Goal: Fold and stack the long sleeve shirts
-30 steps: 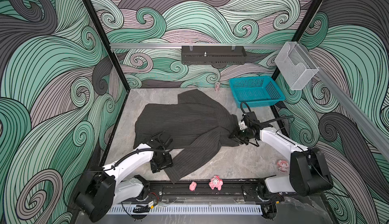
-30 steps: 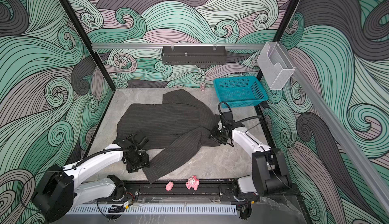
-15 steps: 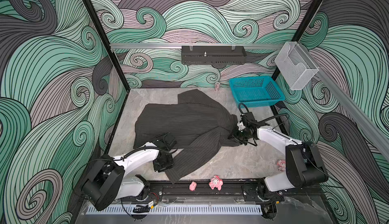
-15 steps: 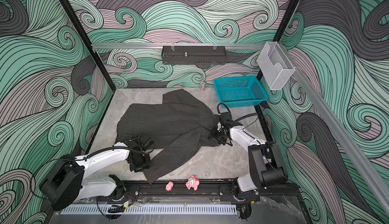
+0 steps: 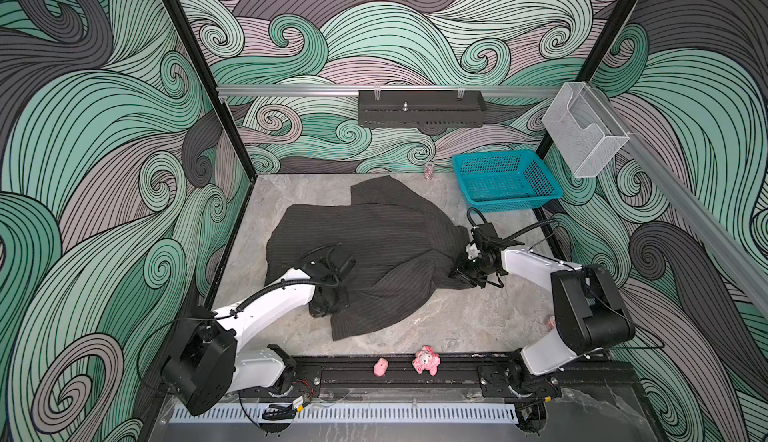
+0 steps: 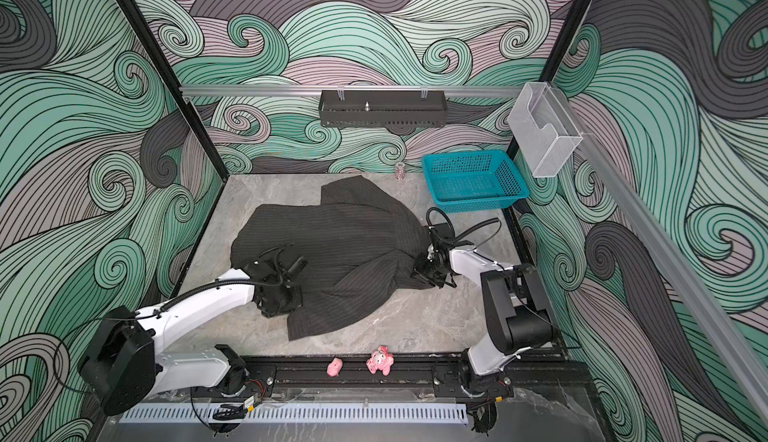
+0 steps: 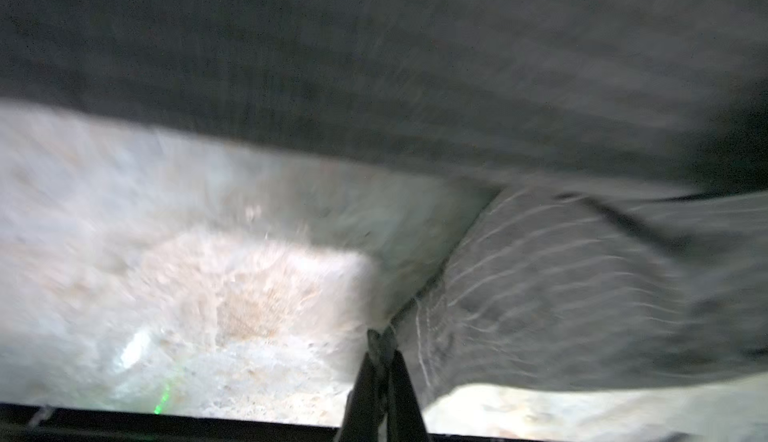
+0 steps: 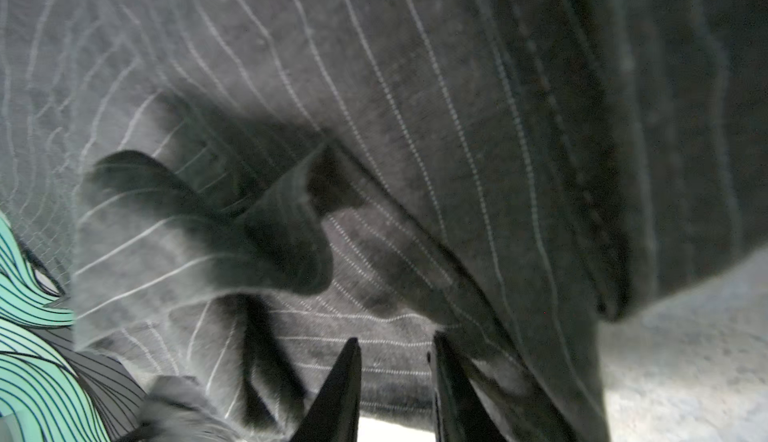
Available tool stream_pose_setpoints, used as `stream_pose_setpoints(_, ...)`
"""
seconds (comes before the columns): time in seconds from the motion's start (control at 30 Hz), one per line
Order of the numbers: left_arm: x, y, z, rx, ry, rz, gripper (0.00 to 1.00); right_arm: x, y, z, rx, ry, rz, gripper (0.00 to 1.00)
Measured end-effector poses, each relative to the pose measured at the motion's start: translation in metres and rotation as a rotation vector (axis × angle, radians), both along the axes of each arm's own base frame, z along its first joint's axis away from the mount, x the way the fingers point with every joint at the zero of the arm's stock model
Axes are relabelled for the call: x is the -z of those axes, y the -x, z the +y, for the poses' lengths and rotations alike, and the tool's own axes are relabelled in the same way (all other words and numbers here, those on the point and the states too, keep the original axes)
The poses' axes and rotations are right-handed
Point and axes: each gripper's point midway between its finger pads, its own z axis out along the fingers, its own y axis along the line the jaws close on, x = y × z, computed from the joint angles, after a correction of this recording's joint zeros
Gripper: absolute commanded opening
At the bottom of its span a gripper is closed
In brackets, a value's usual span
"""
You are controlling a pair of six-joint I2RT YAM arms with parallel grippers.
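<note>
- The dark pinstriped shirt (image 5: 374, 236) lay rumpled on the grey worktop (image 5: 457, 319), one long strip of it trailing toward the near rail.
- The left jaws were clenched on the end of that strip, low at the worktop.
- The right jaws stood part open over a bunched fold at the shirt's right side, creases gathering toward them.
- A teal basket (image 5: 505, 180) stood apart in the back right corner.

The jaws of the left gripper (image 5: 326, 307), open one second ago, now stand closed on the end of the shirt's near sleeve. The left arm (image 5: 270, 307) has swung its black elbow joint inward. The right arm (image 5: 536, 265) has drawn its elbow joint farther from the front rail.
</note>
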Motion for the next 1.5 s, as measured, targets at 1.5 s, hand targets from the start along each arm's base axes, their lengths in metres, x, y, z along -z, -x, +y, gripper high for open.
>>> stream_pose_setpoints(1.5, -0.284, -0.216, -0.109, 1.188, -0.308, -1.53, 0.0, 0.004, -0.006, -0.006, 0.043, -0.075, 0.044, 0.21)
